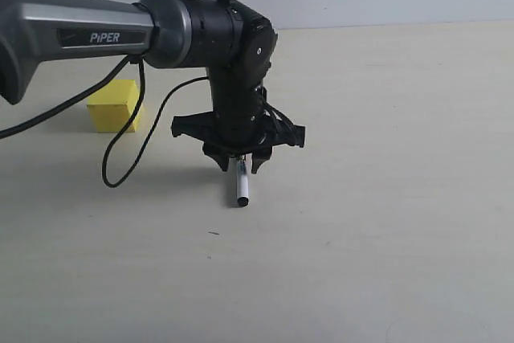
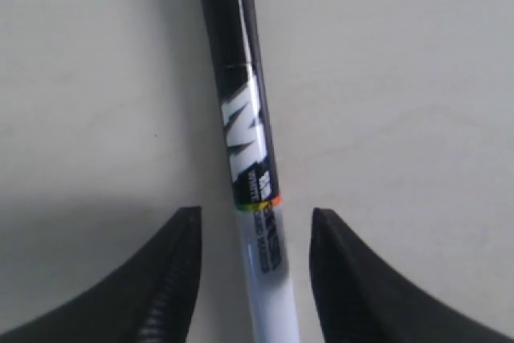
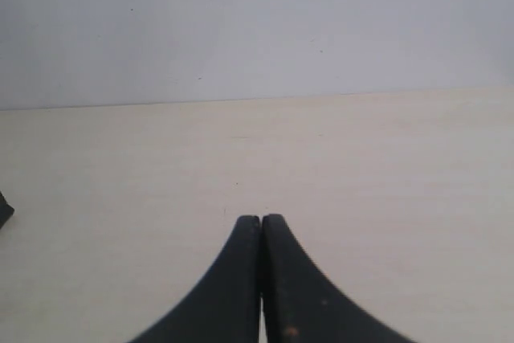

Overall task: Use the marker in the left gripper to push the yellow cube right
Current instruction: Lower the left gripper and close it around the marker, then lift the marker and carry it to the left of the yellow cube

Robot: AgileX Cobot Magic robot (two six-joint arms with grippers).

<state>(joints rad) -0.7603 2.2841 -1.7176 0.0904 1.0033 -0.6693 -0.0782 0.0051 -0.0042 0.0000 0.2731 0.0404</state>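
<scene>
Marker (image 2: 245, 118) between left gripper's (image 2: 255, 216) parted jaws

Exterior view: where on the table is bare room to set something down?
The table is bare to the right of the left pincer and along the front, nearer the camera than the marker. It is crowded at the left, around the yellow cube, the hanging cable and the arm.
</scene>
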